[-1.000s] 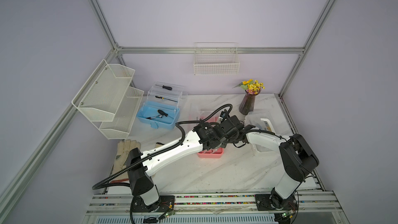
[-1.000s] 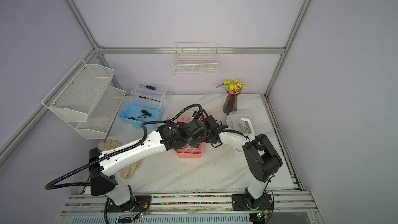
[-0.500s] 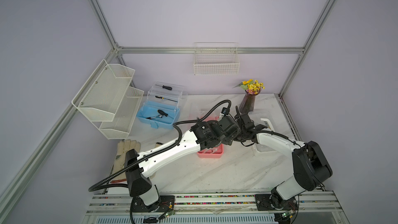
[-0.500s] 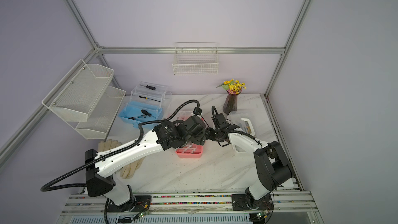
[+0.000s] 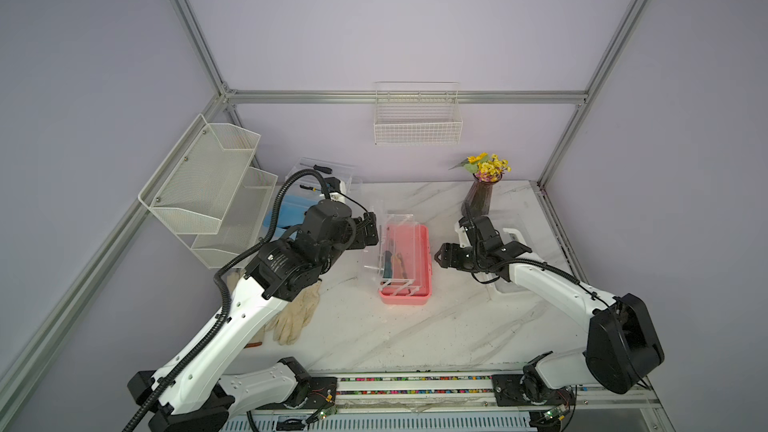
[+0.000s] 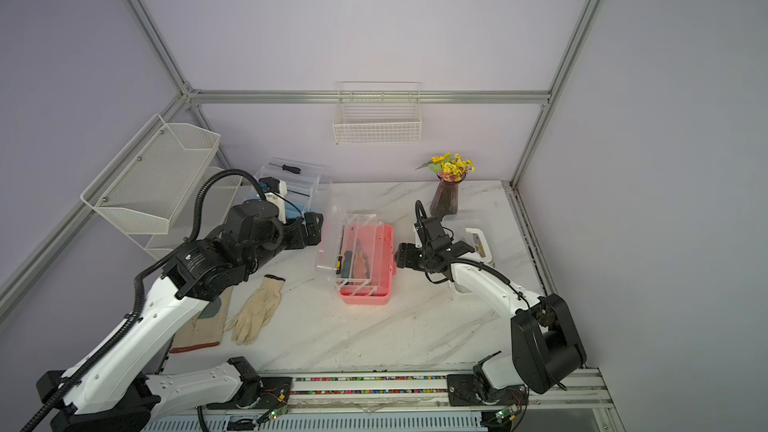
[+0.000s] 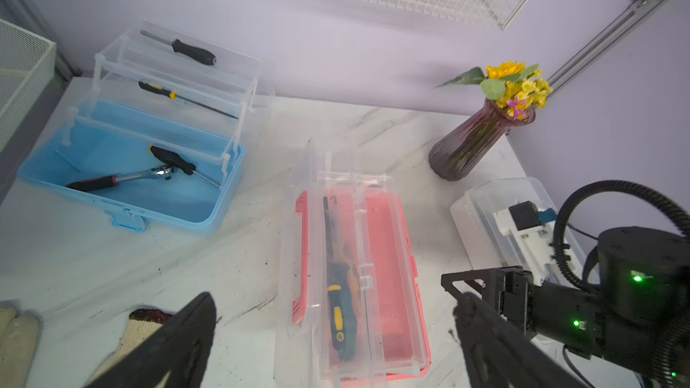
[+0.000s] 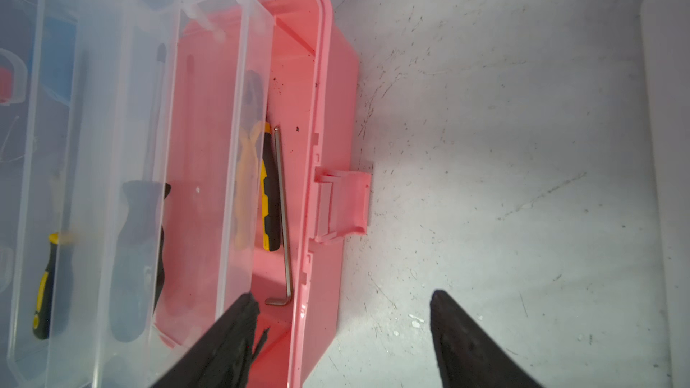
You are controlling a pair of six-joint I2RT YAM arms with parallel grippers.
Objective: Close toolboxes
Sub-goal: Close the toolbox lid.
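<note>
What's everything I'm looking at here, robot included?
Pink toolbox: one, open, table centre.
Blue toolbox: one, open, back left.
White toolbox: one, clear lid, far right.
Hand tools: several, black and yellow handles, inside pink and blue boxes.
Vase: one, dark purple, yellow flowers, back right.
Wire basket: one, white, back wall.
Mesh shelf: one, white, two-tier, left wall.
Gloves: two, cream, front left.
Table: one, white marble.
Left claw: one, black, open, beside pink toolbox.
Right claw: one, black, open, on its other side.

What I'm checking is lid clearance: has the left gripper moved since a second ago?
Yes. In both top views the left gripper has drawn back from above the pink toolbox, leftward toward the blue toolbox.
</note>
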